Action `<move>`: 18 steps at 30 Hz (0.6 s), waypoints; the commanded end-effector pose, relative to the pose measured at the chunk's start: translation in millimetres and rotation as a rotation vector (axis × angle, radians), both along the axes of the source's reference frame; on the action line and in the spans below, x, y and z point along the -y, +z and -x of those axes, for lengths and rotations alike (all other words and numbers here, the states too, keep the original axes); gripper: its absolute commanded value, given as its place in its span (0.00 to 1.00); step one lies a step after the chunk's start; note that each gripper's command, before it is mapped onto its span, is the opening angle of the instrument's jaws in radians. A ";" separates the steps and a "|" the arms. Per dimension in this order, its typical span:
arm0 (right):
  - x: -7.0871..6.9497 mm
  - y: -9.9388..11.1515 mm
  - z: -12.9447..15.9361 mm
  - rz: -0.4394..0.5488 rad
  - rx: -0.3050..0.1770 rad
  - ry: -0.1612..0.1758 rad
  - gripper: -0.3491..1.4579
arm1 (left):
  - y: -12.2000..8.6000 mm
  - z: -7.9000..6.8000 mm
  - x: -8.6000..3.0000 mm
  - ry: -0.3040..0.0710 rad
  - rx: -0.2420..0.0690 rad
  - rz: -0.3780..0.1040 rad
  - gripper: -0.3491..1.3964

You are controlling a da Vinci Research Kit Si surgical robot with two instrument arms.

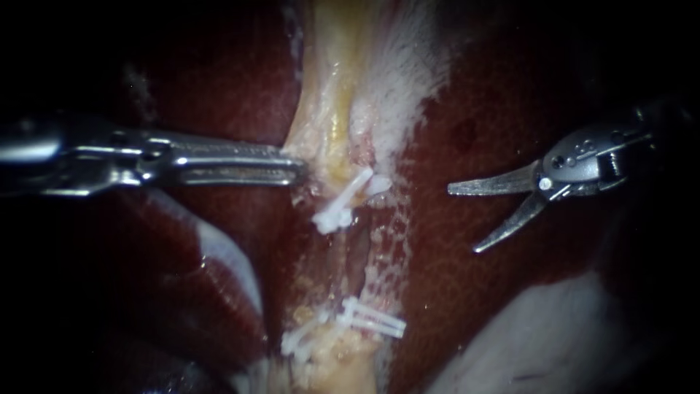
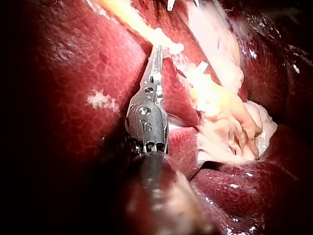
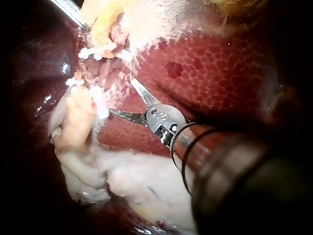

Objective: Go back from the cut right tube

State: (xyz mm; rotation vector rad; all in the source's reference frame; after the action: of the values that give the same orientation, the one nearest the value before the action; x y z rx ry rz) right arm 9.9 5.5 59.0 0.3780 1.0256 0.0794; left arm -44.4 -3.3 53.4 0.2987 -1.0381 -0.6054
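Two instruments show in the endoscope view, one on either side of a pale strand that runs down over the dark red liver point(image 1: 496, 292). The left instrument's hand point(image 1: 295, 171) is clamped on the edge of the pale yellow tissue point(image 1: 332, 109), its two long jaws lying close together. The right instrument's hand point(image 1: 461, 219) stands apart: two curved blades with a clear gap between them and nothing gripped, over bare liver and well away from the strand. The cut right tube point(image 1: 362, 295) lies between the upper clips point(image 1: 341, 204) and the lower clips point(image 1: 372, 319), with frayed tissue in the gap.

From the left wrist, the left instrument's hand point(image 2: 157, 53) reaches ahead with its jaws together, the tip against the pale yellow tissue point(image 2: 215, 103). Liver point(image 2: 73, 78) lies on both sides of it. A white clip point(image 2: 201, 66) sits on the strand beside the tip.

From the right wrist, the right instrument's hand point(image 3: 121, 96) is spread open over the liver point(image 3: 215, 68). One blade tip is near a white clip point(image 3: 100, 106) without touching it. More clips point(image 3: 98, 51) sit further ahead on the strand. White fatty tissue point(image 3: 142, 183) lies beside the shaft.
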 end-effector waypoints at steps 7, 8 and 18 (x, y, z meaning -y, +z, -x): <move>0.1 0.1 0.0 0.001 0.000 0.000 0.98 | 0.3 0.3 0.4 0.012 -0.003 -0.006 0.00; 0.1 0.1 0.0 0.001 0.000 0.000 0.98 | 0.3 0.3 0.4 0.013 -0.003 -0.006 0.00; 0.1 0.0 0.0 0.001 0.000 0.000 0.98 | 0.3 0.2 0.4 0.014 -0.003 -0.006 0.00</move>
State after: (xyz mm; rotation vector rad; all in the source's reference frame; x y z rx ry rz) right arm 9.9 5.4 59.1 0.3775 1.0255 0.0792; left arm -44.7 -3.7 53.7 0.3097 -1.0313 -0.5963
